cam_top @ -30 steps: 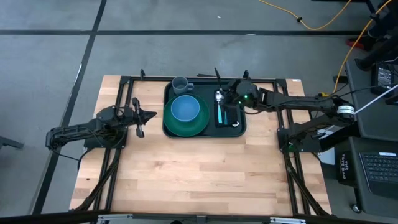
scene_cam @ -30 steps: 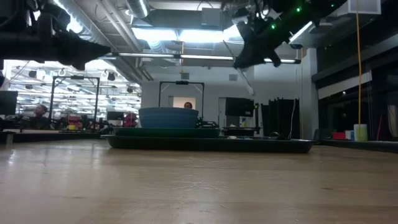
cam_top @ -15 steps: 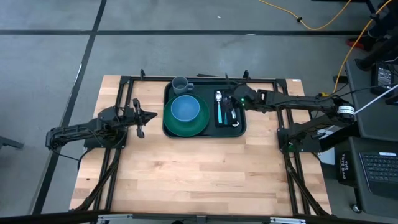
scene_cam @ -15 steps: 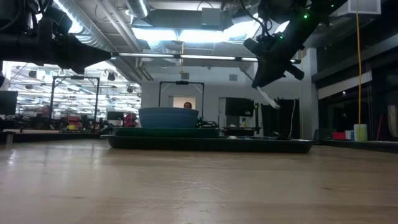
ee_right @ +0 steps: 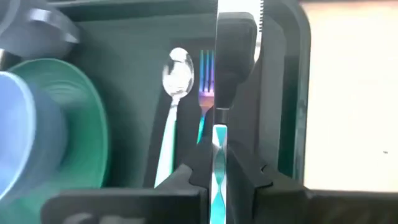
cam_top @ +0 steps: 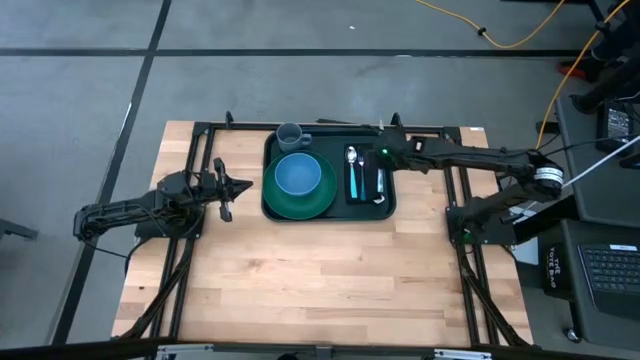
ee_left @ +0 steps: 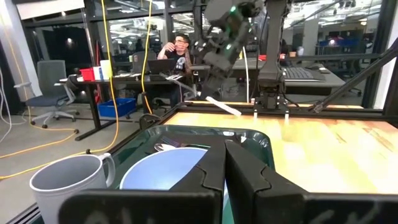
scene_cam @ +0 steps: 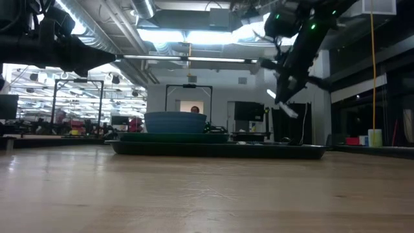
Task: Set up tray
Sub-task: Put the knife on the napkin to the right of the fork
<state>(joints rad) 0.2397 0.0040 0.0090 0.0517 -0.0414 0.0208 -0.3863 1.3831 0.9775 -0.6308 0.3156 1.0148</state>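
Tray: the big dark green tray (cam_top: 329, 212) sits at the far middle of the tabletop (cam_top: 320, 290). It has a green plate (cam_top: 300, 203) with a blue bowl (cam_top: 297, 174) on it, a grey cup (cam_top: 290, 134) in the far corner, and a spoon (cam_top: 352, 158) and fork (ee_right: 206, 78) lying side by side.

Right gripper (ee_right: 219, 177): it hangs above the tray's right edge. Its jaws are pinching a knife (ee_right: 219, 81) with a teal handle.

Left gripper (cam_top: 228, 186): it waits just left of the tray, off the tabletop, jaws pressed together, holding nothing.

What could go wrong: I think the knife could slip, because the jaws only pinch a thin handle. It is tilted in the low view, so it might land crooked, or half on the rim.

Another worry: it could bump the fork or spoon and push them out of line. It could also fall outside the tray onto the tabletop.

Hard to see: from above, the arm covers most of the knife. In the low view the tray's rim hides the spoon and fork. I cannot tell how high the knife is above the tray.
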